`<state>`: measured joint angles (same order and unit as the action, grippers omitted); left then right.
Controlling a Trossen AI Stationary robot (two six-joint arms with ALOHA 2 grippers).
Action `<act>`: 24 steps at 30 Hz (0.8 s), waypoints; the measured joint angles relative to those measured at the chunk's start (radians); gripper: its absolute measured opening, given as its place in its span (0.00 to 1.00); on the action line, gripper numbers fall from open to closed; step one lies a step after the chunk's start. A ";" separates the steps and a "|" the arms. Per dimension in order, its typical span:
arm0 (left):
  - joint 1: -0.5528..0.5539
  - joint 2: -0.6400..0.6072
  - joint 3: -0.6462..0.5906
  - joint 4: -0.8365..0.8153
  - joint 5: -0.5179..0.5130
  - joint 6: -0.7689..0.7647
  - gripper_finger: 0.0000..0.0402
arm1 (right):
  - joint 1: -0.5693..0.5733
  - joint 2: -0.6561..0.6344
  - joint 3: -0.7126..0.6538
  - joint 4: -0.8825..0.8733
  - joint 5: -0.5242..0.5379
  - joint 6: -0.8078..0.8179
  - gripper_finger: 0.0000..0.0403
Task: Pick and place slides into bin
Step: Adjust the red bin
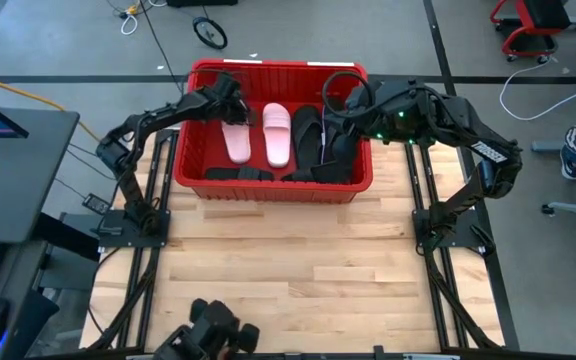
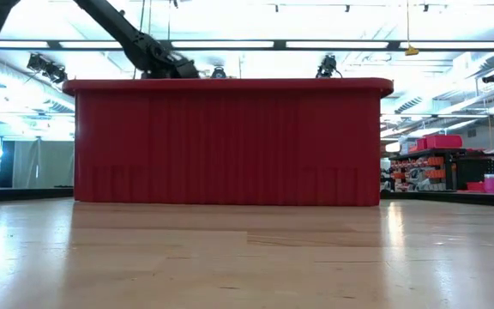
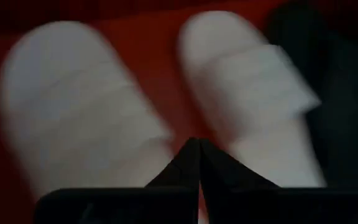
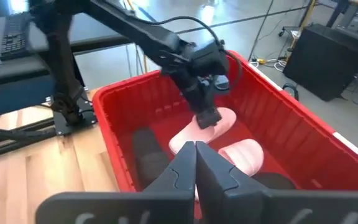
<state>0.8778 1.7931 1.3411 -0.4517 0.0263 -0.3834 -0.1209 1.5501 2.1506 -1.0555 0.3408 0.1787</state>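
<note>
Inside the red bin (image 1: 193,160), two pink slides (image 1: 276,133) lay beside black slides (image 1: 308,135). Both the left claw (image 1: 236,112) and right claw (image 1: 340,112) hung over them, pressed together and gripping nothing.

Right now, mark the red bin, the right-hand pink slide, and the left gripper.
red bin (image 1: 268,190), high view, near wall.
right-hand pink slide (image 1: 277,132), high view, its wide strap.
left gripper (image 4: 209,118), right wrist view, shut fingertips above the other pink slide.

Table (image 1: 288,270) bare and open in front of bin (image 1: 278,190). Bin floor crowded with slides (image 1: 276,135); both arms overhang its rim.
</note>
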 joint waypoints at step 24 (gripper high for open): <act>-0.176 -0.998 0.002 -0.108 0.019 0.097 0.09 | 0.126 -0.242 -0.015 -0.485 0.135 0.099 0.04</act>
<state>0.7021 0.7951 1.3430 -0.5597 0.0453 -0.2860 0.0050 1.3079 2.1353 -1.5407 0.4760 0.2778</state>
